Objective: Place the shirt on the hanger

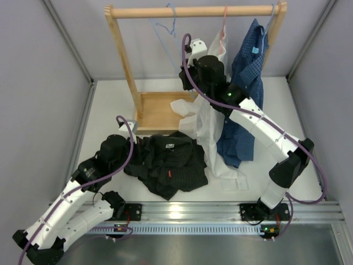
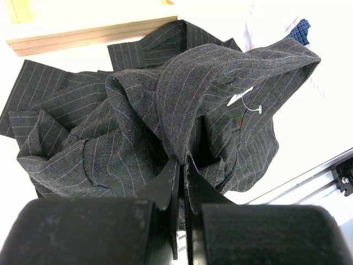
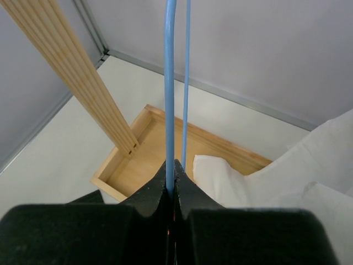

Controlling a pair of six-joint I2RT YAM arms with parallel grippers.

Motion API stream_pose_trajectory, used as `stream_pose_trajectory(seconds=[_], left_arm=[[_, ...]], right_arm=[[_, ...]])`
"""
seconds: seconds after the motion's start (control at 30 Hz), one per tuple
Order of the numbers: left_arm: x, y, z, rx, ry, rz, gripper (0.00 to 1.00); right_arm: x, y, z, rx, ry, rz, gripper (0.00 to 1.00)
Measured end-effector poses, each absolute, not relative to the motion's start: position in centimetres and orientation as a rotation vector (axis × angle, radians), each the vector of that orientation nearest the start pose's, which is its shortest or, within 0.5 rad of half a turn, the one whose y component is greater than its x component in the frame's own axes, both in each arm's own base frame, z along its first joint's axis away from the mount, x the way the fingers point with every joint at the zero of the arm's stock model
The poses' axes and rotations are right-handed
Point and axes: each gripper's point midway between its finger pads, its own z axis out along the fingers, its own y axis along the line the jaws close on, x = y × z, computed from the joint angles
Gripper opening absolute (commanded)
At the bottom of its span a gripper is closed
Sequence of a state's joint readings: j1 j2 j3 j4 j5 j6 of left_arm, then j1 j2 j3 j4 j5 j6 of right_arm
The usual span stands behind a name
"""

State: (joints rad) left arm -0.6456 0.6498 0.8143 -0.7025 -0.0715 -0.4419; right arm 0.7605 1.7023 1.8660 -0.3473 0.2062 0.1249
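Shirt [image 1: 168,160] is crumpled in a heap on the table [image 1: 110,105], near the front rail [image 1: 187,210] and just in front of the rack's wooden base [image 1: 157,113]. Its collar side faces the rack, and a small red mark [image 1: 167,174] shows on the near part.

Left gripper [image 1: 138,145] is at the heap's left edge. In the left wrist view the left gripper [image 2: 181,164] has its fingers almost together, pinching a raised fold of the shirt [image 2: 138,110]. The fabric rises from the pinch in a ridge. White label [image 2: 241,97] shows right of the ridge.

Hanger [image 1: 165,33] hangs from the rack rod [image 1: 193,11], left of centre, and its hook looks to be over the rod. Right gripper [image 1: 189,48] is up at the hanger's right side, well above the table. In the right wrist view the right gripper [image 3: 172,167] is clamped tight on one wire of the hanger [image 3: 170,83], with no gap between the fingers. A second, thinner run of wire passes just right of the clamped one, outside the fingers. The rack post [image 3: 71,72] slants past on the left.

Pink hanger [image 1: 224,22] carries a white shirt [image 1: 212,130] whose tail drags on the table beside the black heap. Blue shirt [image 1: 248,72] hangs at the rod's right end, touching the white one.
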Motion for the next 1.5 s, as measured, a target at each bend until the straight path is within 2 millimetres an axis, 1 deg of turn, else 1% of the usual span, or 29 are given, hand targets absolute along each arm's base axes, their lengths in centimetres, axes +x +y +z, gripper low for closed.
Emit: stream_pose_trajectory(seconds=[0.13,0.4,0.5,0.6,0.7,0.83,0.87,0.93,1.0,1.07,1.2,1.27,1.33,1.43,1.5], left_arm=[[18.6,-14.7,21.2,0.176,2.154,-0.568,0.00],[18.7,-14.7,21.2,0.176,2.154,-0.568,0.00],[18.6,-14.7,21.2,0.176,2.154,-0.568,0.00],[18.6,-14.7,21.2,0.176,2.154,-0.568,0.00],[18.7,-14.7,21.2,0.176,2.154,-0.568,0.00],[18.7,-14.6,21.2,0.173,2.154,-0.563,0.00],[18.7,-14.6,21.2,0.171,2.153,-0.559,0.00],[18.9,-14.5,21.1,0.166,2.155,-0.549,0.00],[19.0,-14.4,21.0,0.160,2.160,-0.537,0.00],[19.2,-14.4,20.8,0.147,2.170,-0.528,0.00],[20.5,-14.9,20.6,0.099,2.211,-0.494,0.00],[21.3,-15.3,20.4,0.086,2.236,-0.476,0.00],[22.2,-15.9,20.2,0.078,2.256,-0.457,0.00],[23.7,-16.5,20.0,0.058,2.285,-0.435,0.00],[25.0,-16.6,20.1,0.022,2.296,-0.428,0.00]], right_arm=[[39.5,33.5,39.7,-0.408,1.711,0.476,0.00],[38.1,32.3,42.7,-0.395,1.652,0.510,0.00],[37.8,32.1,43.3,-0.395,1.640,0.517,0.00],[37.7,32.1,43.4,-0.408,1.638,0.519,0.00],[37.3,32.2,42.8,-0.434,1.663,0.522,0.00],[35.8,32.0,42.0,-0.493,1.708,0.547,0.00],[35.2,31.8,42.1,-0.502,1.703,0.562,0.00],[33.4,30.9,41.6,-0.531,1.711,0.591,0.00],[30.8,29.7,40.6,-0.578,1.733,0.631,0.00],[28.0,28.7,40.2,-0.630,1.738,0.688,0.00],[23.2,27.2,39.2,-0.721,1.745,0.794,0.00],[21.3,26.3,38.1,-0.748,1.754,0.824,0.00],[19.4,25.0,36.2,-0.767,1.785,0.844,0.00],[17.2,23.5,33.7,-0.783,1.830,0.859,0.00],[15.9,22.5,32.3,-0.791,1.857,0.860,0.00]])
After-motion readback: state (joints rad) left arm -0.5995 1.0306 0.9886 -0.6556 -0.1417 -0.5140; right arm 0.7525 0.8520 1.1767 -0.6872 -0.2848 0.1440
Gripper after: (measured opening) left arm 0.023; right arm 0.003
